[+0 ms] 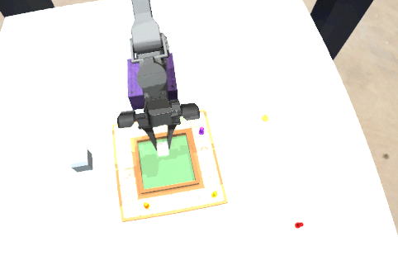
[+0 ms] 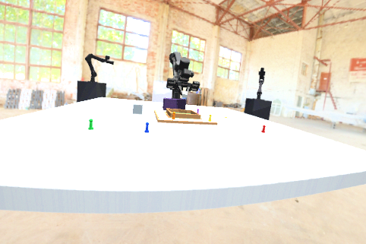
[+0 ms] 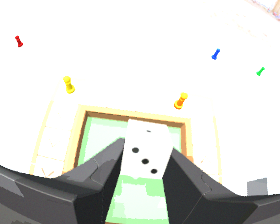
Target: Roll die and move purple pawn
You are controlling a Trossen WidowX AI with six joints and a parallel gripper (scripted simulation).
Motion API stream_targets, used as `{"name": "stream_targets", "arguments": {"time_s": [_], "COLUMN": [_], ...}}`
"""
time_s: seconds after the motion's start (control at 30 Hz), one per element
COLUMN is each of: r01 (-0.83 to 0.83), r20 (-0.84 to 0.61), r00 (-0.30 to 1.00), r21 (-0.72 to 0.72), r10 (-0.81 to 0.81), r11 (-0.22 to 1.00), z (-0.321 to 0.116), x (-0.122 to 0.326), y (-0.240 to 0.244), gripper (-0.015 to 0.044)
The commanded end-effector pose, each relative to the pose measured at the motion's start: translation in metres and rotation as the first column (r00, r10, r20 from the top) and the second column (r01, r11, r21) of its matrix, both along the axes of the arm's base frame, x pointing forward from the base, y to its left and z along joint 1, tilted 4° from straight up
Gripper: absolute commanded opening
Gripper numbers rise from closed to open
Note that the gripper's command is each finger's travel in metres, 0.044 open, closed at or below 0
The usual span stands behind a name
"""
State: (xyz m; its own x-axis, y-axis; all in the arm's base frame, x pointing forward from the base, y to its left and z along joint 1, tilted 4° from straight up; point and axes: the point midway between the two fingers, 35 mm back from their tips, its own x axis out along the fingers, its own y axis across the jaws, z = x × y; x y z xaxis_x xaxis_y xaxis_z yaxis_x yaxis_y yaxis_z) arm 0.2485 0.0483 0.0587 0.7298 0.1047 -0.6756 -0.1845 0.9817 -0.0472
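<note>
My gripper [image 1: 163,147] [image 3: 144,147] is shut on the white die [image 1: 163,150] [image 3: 150,142] and holds it above the green floor of the tray. A diagonal row of three black pips shows on the die in the wrist view, with another mark near its far edge. The wooden tray [image 1: 169,188] [image 2: 186,116] [image 3: 111,111] sits in the middle of the board [image 1: 177,205]. The purple pawn [image 1: 201,130] [image 2: 197,111] stands on the board's right lane near the corner on the arm's side, clear of the gripper. It is not visible in the wrist view.
On the board stand a yellow pawn [image 1: 214,194] [image 3: 69,85] and an orange pawn [image 1: 146,205] [image 3: 181,101]. Off it are a yellow piece [image 1: 265,118], a red pawn [image 1: 299,224], a blue pawn [image 2: 146,128], a green pawn [image 2: 90,125] and a grey block [image 1: 82,167].
</note>
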Motion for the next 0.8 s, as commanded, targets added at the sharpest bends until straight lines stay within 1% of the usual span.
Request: {"name": "stream_targets", "arguments": {"time_s": [0.0, 0.13, 0.43, 0.57, 0.67, 0.7, 0.77], "r01": [0.0, 0.0, 0.0, 0.006, 0.007, 0.007, 0.009], "r20": [0.002, 0.002, 0.002, 0.0, 0.0, -0.008, -0.075], "r00": [1.0, 1.0, 1.0, 1.0, 1.0, 1.0, 0.997], "r21": [0.0, 0.0, 0.001, 0.002, 0.002, 0.001, -0.013], "r10": [0.0, 0.0, 0.0, -0.006, -0.007, -0.007, -0.01], "r11": [1.0, 1.0, 1.0, 1.0, 1.0, 1.0, 1.0], "z": [0.0, 0.0, 0.003, 0.038, 0.04, 0.04, 0.037], "x": [0.0, 0.0, 0.001, 0.001, 0.001, 0.001, 0.003], "y": [0.0, 0.0, 0.0, 0.002, 0.002, 0.002, 0.002], "gripper": [0.0, 0.0, 0.0236, 0.0341, 0.042, 0.044, 0.044]}}
